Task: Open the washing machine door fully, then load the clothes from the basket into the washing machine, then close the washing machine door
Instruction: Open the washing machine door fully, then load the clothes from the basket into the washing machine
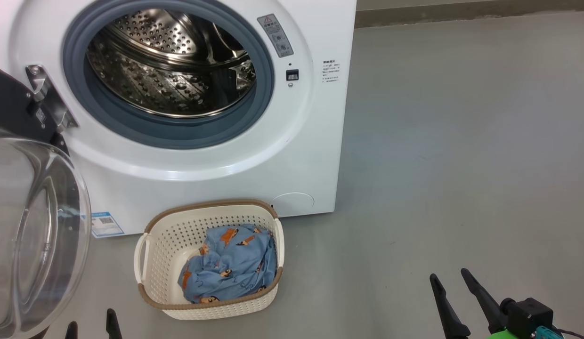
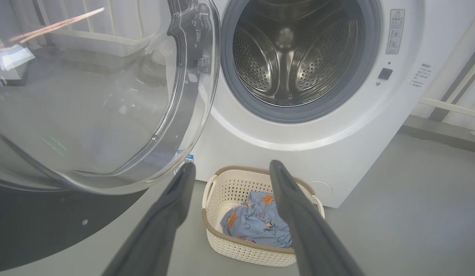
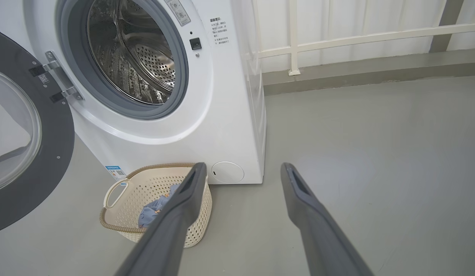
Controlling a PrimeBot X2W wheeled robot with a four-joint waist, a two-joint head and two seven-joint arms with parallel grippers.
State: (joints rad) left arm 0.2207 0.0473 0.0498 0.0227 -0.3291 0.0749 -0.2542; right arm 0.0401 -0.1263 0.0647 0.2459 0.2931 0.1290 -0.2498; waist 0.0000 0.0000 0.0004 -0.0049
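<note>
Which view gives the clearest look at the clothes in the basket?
The head view: it looks down into the basket and the clothes show unblocked. In the left wrist view a finger of the left gripper covers their right edge. In the right wrist view a finger of the right gripper hides most, leaving a blue patch.
</note>
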